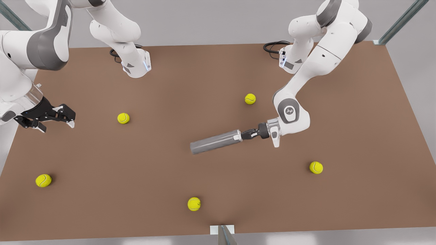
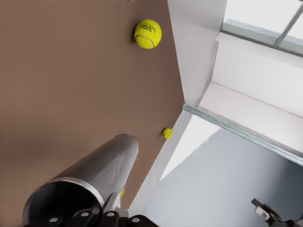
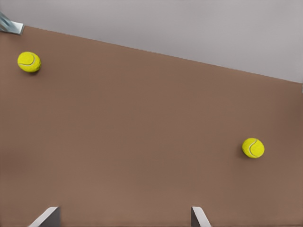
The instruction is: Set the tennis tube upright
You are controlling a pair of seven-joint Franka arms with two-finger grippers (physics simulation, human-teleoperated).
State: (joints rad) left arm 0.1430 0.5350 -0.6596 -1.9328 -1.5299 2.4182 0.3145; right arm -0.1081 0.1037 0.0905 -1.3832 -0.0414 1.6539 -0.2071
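The tennis tube (image 1: 214,141) is a dark-grey cylinder lying nearly level near the middle of the brown table (image 1: 204,78). Its far end points toward the front view's left. My left gripper (image 1: 246,133) is shut on the end toward the front view's right. In the left wrist view the tube (image 2: 90,175) runs away from the left gripper (image 2: 94,218), with its silver rim at the held end. My right gripper (image 1: 56,124) waits open at the table's edge on the front view's left. Its fingertips (image 3: 47,216) stand wide apart over bare table.
Several yellow tennis balls lie scattered on the table: one (image 1: 250,98) behind the left arm, one (image 1: 123,118) near the right gripper, and others (image 1: 193,203) toward the near edge. Both arm bases (image 1: 136,64) stand at the far edge.
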